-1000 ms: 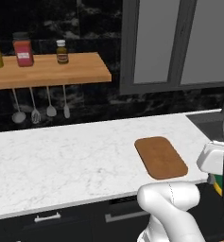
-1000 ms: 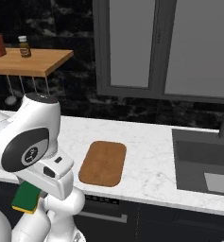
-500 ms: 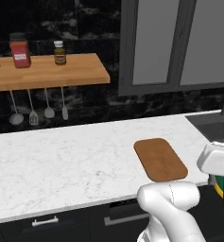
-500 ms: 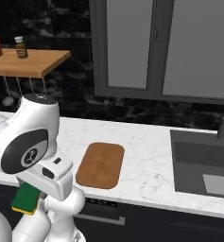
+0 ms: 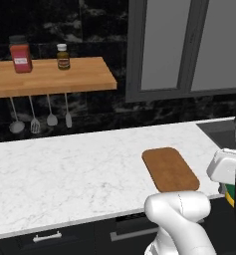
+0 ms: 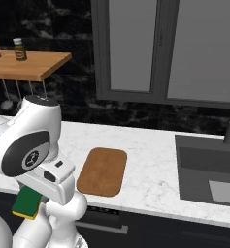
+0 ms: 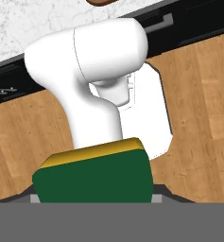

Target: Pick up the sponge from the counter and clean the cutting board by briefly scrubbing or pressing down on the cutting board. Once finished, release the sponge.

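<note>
Black marble wall and grey cabinet doors stand behind the white tabletop (image 5: pixel 64 174) that we face. Going left to right in the left base view, we see a wooden shelf (image 5: pixel 50 77) with a red jar (image 5: pixel 20 54) and a small brown bottle (image 5: pixel 63 56), utensils (image 5: pixel 35 117) hanging beneath it, then the cutting board (image 5: pixel 169 169) lying flat near the tabletop's front edge, bare. Our hand (image 6: pixel 26 203) sits low (below tabletop level, beside the arm's base) and is clamped on the sponge (image 7: pixel 92 177), green face toward the hand camera, yellow foam along its upper edge. Farther right in the right base view, a sink (image 6: pixel 208 174) is sunk into the tabletop.
</note>
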Motion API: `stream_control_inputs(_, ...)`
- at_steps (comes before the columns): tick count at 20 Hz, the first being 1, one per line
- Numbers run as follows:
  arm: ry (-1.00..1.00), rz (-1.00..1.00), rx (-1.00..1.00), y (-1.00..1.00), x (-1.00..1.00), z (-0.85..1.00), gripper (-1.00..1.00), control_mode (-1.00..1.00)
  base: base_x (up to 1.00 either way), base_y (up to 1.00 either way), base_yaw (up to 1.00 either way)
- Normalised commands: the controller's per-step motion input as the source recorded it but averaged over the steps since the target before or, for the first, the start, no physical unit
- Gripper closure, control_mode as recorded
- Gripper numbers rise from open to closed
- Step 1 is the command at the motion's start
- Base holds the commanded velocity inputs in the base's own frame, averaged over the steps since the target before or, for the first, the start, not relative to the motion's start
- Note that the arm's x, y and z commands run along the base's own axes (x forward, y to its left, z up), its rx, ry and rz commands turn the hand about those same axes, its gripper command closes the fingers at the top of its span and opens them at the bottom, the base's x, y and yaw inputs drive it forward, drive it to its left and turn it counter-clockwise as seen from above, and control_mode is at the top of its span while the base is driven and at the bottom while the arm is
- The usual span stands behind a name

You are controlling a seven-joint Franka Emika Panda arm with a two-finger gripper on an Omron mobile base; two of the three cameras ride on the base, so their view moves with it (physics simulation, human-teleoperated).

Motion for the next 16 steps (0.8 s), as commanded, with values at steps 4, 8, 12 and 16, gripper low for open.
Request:
stream_control_inputs(4, 0.00, 0.00, 0.00, 0.00, 0.00, 0.00, 1.00, 1.00, 0.00, 0.07, 0.00)
stream_control_inputs(8, 0.00, 0.00, 0.00, 0.00, 0.00, 0.00, 1.00, 1.00, 0.00, 0.00, 0.00)
stream_control_inputs(12, 0.00, 0.00, 0.00, 0.00, 0.00, 0.00, 1.00, 1.00, 0.00, 0.00, 0.00)
stream_control_inputs(16, 0.00, 0.00, 0.00, 0.00, 0.00, 0.00, 1.00, 1.00, 0.00, 0.00, 0.00)
